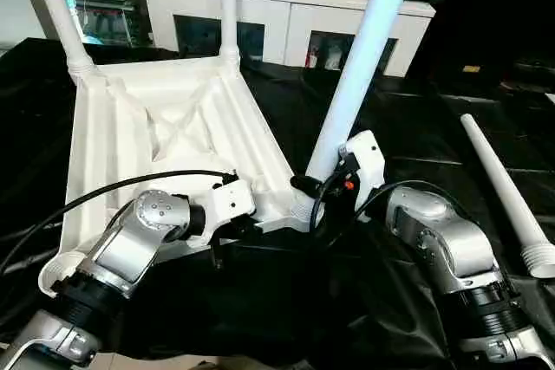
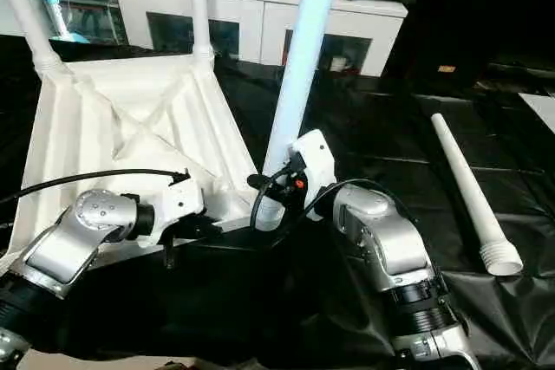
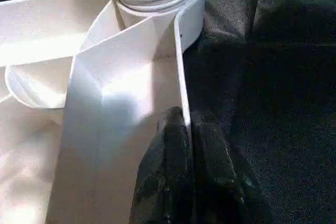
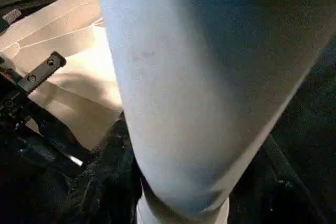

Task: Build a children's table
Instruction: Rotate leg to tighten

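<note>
I am pinching the thin rim wall of the white ribbed plastic tabletop (image 1: 165, 132) with my left gripper (image 3: 186, 124), its black fingers nearly together on either side of that edge, so the upturned slab is being kept from sliding on the black sheet (image 1: 416, 145). My right gripper (image 1: 325, 188) is wrapped half-wide around the base of a long tapered white tube leg (image 1: 364, 49), which is leaning toward one o'clock as its threaded end is sitting in the round corner socket (image 3: 191, 11) at the tabletop's near right corner. I judge I am seating or turning it in. Two more white legs (image 1: 228, 6) are standing in the far corners, at eleven and twelve o'clock. The last loose leg (image 1: 503, 192) is lying on the sheet at three o'clock, well apart, with open room around it. The near left socket (image 1: 54, 276) is looking empty.
</note>
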Available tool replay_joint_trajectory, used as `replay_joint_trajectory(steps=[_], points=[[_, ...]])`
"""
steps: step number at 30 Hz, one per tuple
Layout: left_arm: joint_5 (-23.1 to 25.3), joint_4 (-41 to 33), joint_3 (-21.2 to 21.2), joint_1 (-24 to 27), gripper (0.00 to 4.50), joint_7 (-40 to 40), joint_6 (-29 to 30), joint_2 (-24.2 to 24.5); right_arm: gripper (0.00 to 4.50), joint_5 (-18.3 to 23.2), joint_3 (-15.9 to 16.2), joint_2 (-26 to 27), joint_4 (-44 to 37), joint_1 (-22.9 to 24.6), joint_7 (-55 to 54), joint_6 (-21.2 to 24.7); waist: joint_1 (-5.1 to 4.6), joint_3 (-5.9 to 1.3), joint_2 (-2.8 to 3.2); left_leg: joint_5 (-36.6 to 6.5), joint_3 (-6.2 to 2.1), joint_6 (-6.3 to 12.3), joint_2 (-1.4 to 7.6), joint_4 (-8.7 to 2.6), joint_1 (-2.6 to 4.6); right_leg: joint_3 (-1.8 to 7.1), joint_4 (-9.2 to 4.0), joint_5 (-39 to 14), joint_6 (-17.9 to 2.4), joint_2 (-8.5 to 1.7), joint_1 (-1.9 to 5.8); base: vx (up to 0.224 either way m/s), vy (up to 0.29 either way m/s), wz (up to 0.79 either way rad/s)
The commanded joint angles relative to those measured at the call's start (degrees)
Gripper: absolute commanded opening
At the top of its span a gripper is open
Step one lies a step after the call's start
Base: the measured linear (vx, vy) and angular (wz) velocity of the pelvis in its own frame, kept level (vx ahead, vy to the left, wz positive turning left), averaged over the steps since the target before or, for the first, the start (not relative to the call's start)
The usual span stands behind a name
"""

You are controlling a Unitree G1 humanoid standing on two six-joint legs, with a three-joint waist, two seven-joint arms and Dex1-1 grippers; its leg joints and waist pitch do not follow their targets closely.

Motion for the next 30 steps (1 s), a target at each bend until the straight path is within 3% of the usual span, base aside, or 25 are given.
replay_joint_trajectory(steps=[1, 5, 10, 12, 14, 16, 18, 19, 20, 22, 23, 24, 25, 26, 27, 28, 29, 30], points=[[0.26, 0.83, 0.77, -0.34, 0.00, 1.73, -2.07, -0.81, 1.86, -1.71, 4.92, 0.51, 5.54, 3.41, 0.56, 2.11, -0.21, -1.69, 0.27, -24.45, -3.68, -5.41, 6.82, -5.21, 2.29, 3.27, -5.30, -22.89, -9.04, -6.43, -0.95, 0.000, 0.000, 0.00], [0.42, 0.85, 0.98, -0.30, 0.00, 1.81, -1.96, -0.97, 1.85, -2.08, 4.29, 0.99, 6.08, 3.29, 0.25, 0.96, -0.23, -1.89, 0.06, -24.80, -3.76, -5.25, 6.81, -5.18, 2.27, 3.11, -5.25, -23.45, -9.27, -6.43, -0.69, 0.000, 0.000, 0.00], [0.24, 0.63, 1.17, -0.07, 0.00, 1.77, -1.82, -0.82, 1.85, -2.82, 4.15, 1.35, 7.13, 2.82, 0.10, 0.17, -0.17, -2.05, 0.36, -24.48, -3.76, -5.56, 6.85, -5.22, 2.30, 3.08, -5.07, -21.87, -9.53, -6.36, -0.63, 0.000, 0.000, 0.00], [0.24, 0.81, 1.20, -0.01, 0.00, 2.01, -1.57, -0.99, 1.85, -3.70, 3.87, 1.89, 8.01, 2.63, -1.32, -0.71, -0.23, -2.12, 0.23, -23.96, -3.60, -5.57, 6.79, -5.22, 2.26, 3.07, -4.94, -20.39, -9.90, -6.29, -0.58, 0.000, 0.000, 0.00], [0.21, 1.41, 1.41, -0.59, 0.00, 3.02, -0.37, -2.16, 1.85, -5.14, 2.43, 3.30, 10.10, 1.99, -5.69, -2.02, -0.34, -1.92, -0.12, -24.16, -3.57, -5.32, 6.65, -5.13, 2.21, 3.15, -5.21, -22.26, -9.63, -6.47, -0.67, 0.000, 0.000, 0.00], [0.20, 1.93, 1.68, -1.15, 0.00, 4.08, 0.86, -3.15, 1.85, -5.81, 1.26, 4.41, 11.44, 1.53, -8.79, -2.67, -0.56, -1.70, -0.07, -26.53, -4.09, -5.65, 6.58, -5.12, 2.18, 2.99, -5.60, -27.95, -8.50, -6.69, -0.61, 0.000, 0.000, 0.00], [0.99, 3.73, 1.92, -3.36, 0.00, 8.25, 4.31, -6.78, 1.85, -6.86, -2.71, 7.82, 15.22, 0.06, -18.33, -4.70, -1.09, -1.51, -0.37, -30.73, -4.40, -6.83, 6.39, -4.82, 3.07, 2.75, -6.28, -35.33, -6.45, -6.65, -1.64, 0.000, 0.000, 0.00], [1.61, 5.06, 2.05, -5.06, 0.00, 11.46, 6.83, -9.60, 1.85, -7.36, -5.12, 10.07, 17.47, -1.00, -24.30, -5.97, -1.26, -1.37, -0.40, -33.43, -4.73, -7.43, 6.24, -4.62, 3.53, 2.22, -6.81, -38.32, -5.29, -6.62, -1.85, -0.059, 0.016, -0.10], [2.02, 5.95, 2.08, -6.24, 0.00, 13.61, 8.48, -11.62, 1.85, -7.36, -6.62, 11.52, 18.84, -1.74, -27.56, -6.56, -1.56, -1.42, -0.12, -36.43, -5.04, -8.20, 6.12, -4.66, 4.03, 1.42, -6.98, -38.29, -4.73, -6.20, -1.86, -0.070, 0.033, -0.10], [2.28, 6.74, 2.18, -7.22, 0.00, 15.33, 9.92, -13.33, 1.85, -7.43, -7.50, 12.46, 19.85, -2.39, -29.61, -6.93, -1.75, -1.29, 0.16, -40.05, -5.16, -8.91, 6.21, -5.63, 3.79, 0.49, -6.79, -35.99, -4.10, -5.42, -1.22, -0.066, 0.045, -0.11], [2.81, 8.72, 2.60, -9.51, 0.00, 19.18, 13.34, -17.29, 1.85, -7.59, -8.55, 13.94, 22.11, -4.13, -33.15, -7.54, -1.93, -1.25, 0.39, -43.55, -4.63, -9.74, 6.37, -7.47, 2.99, -0.73, -5.59, -31.28, -4.40, -4.30, -0.26, -0.048, 0.074, -0.08], [2.81, 8.72, 2.60, -9.51, 0.00, 19.18, 13.34, -17.29, 1.85, -7.59, -8.55, 13.94, 22.11, -4.13, -33.15, -7.54, -1.82, -1.17, 0.84, -45.80, -3.82, -10.36, 6.57, -9.14, 2.33, -1.85, -4.26, -27.70, -4.87, -3.24, 0.35, -0.048, 0.074, -0.08], [3.53, 10.25, 2.83, -11.20, 0.00, 21.98, 15.57, -19.85, 1.85, -7.17, -9.89, 15.13, 24.06, -5.56, -36.22, -8.03, -0.20, -1.42, 1.53, -49.90, -1.27, -11.84, 6.88, -14.41, -1.62, -4.32, 4.49, -15.15, -5.75, -1.01, 4.12, -0.099, 0.056, 0.09], [4.02, 11.26, 2.99, -12.30, 0.00, 23.66, 16.91, -21.44, 1.85, -7.23, -10.59, 15.70, 25.45, -6.55, -38.51, -8.52, 3.03, -2.17, -0.08, -41.59, 3.19, -11.47, 5.75, -15.80, -2.21, -3.70, 6.07, -10.35, -5.29, -0.55, 4.19, -0.033, -0.032, 0.35], [5.07, 12.86, 3.05, -14.46, 0.00, 26.14, 18.75, -24.15, 1.85, -7.26, -11.92, 16.73, 28.58, -8.64, -42.35, -9.70, 1.42, -3.33, -4.61, -21.72, 1.59, -10.18, 3.47, -0.26, 7.63, 1.20, -5.82, -32.70, -4.47, -8.42, -5.20, -0.033, -0.032, 0.35], [5.41, 13.48, 3.17, -15.41, 0.00, 27.17, 19.53, -25.39, 1.85, -7.75, -12.29, 16.96, 29.86, -9.49, -44.13, -10.60, 1.75, -3.29, -2.95, -9.65, -3.39, -6.08, 2.48, 4.97, 6.06, 4.91, -8.71, -37.33, -5.72, -13.21, -4.52, 0.054, -0.086, 0.27], [5.37, 13.85, 3.48, -16.20, 0.00, 27.92, 20.30, -26.47, 1.85, -7.97, -12.44, 17.15, 30.82, -10.22, -44.99, -11.24, 1.50, -2.87, -2.39, 0.99, -7.76, -2.26, 1.77, 4.80, -2.44, 5.03, -5.74, -31.69, -9.63, -12.71, 4.00, 0.073, 0.024, -0.39], [5.45, 13.99, 3.62, -16.84, 0.00, 28.58, 21.02, -27.36, 1.85, -8.28, -12.84, 17.30, 31.58, -10.78, -46.67, -11.99, 1.68, -1.80, -1.59, 1.08, -7.79, -4.62, 4.21, 2.03, -2.29, 1.25, -5.44, -30.46, -10.18, -11.84, 3.65, 0.073, 0.024, -0.39]])
